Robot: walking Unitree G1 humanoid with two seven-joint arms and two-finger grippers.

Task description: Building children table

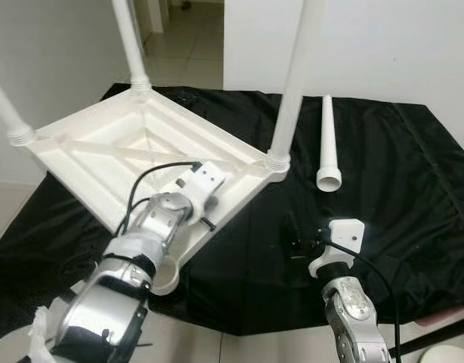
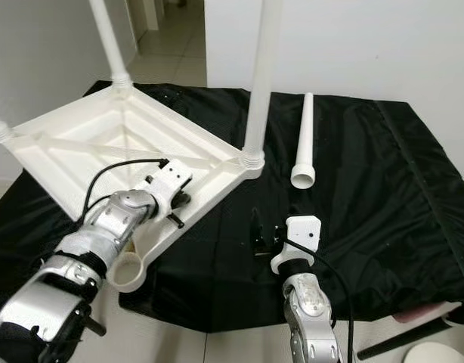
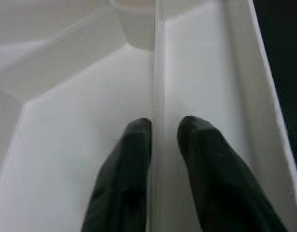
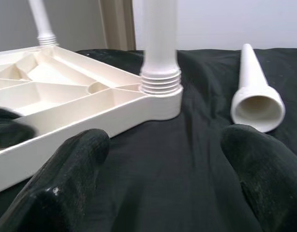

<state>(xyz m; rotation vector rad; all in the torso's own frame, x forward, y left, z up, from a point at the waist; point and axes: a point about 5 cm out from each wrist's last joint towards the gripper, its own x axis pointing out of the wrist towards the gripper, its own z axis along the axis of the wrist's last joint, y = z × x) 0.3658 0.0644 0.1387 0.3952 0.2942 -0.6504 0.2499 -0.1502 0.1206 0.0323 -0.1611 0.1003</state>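
Note:
A white plastic table top (image 1: 103,147) lies upside down on a black cloth (image 1: 398,197). Three white legs stand screwed into its corners, the nearest leg (image 1: 292,83) at the right corner. The corner closest to me carries an empty round socket (image 1: 164,278). A loose white leg (image 1: 328,144) lies on the cloth to the right, its wide open end toward me. My left gripper (image 3: 164,128) is inside the table top, open around a thin rib (image 3: 159,72) near the front rim. My right gripper (image 4: 168,140) stands open low over the cloth, pointing between the right corner and the loose leg (image 4: 255,92).
The cloth covers a table up to a white wall (image 1: 368,45) at the back. A doorway with tiled floor (image 1: 179,38) opens behind the table. Bare cloth lies to the right of the loose leg. A white object (image 1: 443,355) sits at the near right.

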